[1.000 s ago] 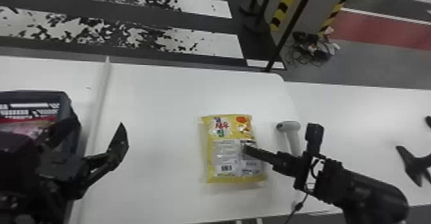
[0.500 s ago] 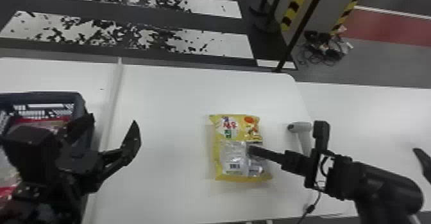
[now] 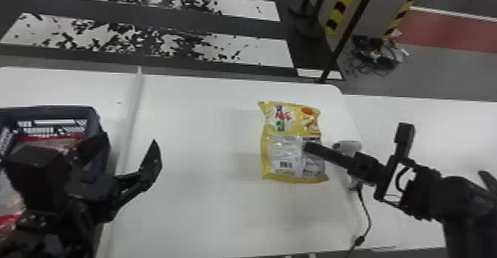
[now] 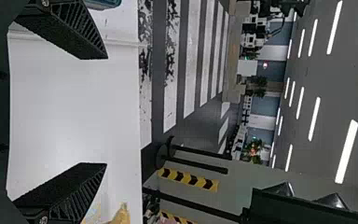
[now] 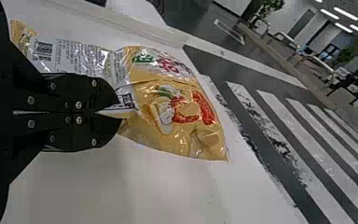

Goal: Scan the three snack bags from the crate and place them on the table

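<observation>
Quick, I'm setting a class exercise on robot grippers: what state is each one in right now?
Left gripper: open, jaws well apart, nothing between them.
Right gripper: closed, jaws pinching the yellow snack bag.

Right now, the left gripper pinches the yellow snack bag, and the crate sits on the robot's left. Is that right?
Not quite: the right wrist view shows the right gripper pinching the yellow snack bag, while the left gripper is open. The crate does sit on the robot's left.
</observation>
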{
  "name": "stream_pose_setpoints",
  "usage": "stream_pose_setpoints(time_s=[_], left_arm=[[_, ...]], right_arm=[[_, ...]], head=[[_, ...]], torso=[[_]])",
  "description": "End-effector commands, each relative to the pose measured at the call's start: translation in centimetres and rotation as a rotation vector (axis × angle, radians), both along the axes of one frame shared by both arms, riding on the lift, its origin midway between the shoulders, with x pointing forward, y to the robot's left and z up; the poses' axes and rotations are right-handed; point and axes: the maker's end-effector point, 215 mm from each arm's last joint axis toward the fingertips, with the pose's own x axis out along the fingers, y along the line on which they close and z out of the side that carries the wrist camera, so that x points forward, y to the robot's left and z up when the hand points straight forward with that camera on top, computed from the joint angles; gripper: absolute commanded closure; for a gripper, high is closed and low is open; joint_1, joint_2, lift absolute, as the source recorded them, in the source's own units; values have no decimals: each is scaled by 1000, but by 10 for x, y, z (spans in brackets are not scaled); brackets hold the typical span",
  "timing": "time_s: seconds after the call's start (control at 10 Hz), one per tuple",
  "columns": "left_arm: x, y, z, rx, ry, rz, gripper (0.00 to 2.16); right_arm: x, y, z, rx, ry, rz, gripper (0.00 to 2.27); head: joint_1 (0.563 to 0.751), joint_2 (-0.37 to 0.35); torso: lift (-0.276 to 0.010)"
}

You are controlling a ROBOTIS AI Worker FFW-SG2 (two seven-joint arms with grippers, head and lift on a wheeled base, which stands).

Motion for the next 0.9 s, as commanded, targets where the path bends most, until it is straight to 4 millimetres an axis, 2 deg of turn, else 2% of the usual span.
stream_pose_setpoints(time_s=[0.0, 0.2, 0.3, 0.5, 0.8], left_arm=[[0, 2, 0, 2, 0, 3, 49], [-1, 1, -1, 3, 2, 2, 49], [-1, 2, -2, 4, 3, 1, 49], [-1, 2, -1, 6, 2, 0, 49], [0, 2, -1, 7, 2, -2, 49]], right_arm=[[29, -32, 34, 19, -121, -103, 2246], [48, -86, 57, 12, -192, -236, 2246], [57, -119, 63, -4, -214, -327, 2246], [63, -190, 59, -55, -220, -539, 2246], [48, -277, 43, -115, -206, -774, 2246]], head=[[695, -221], [695, -262], [695, -293], [695, -347], [695, -350]], torso=[[-62], [-62], [-62], [-62], [-62]])
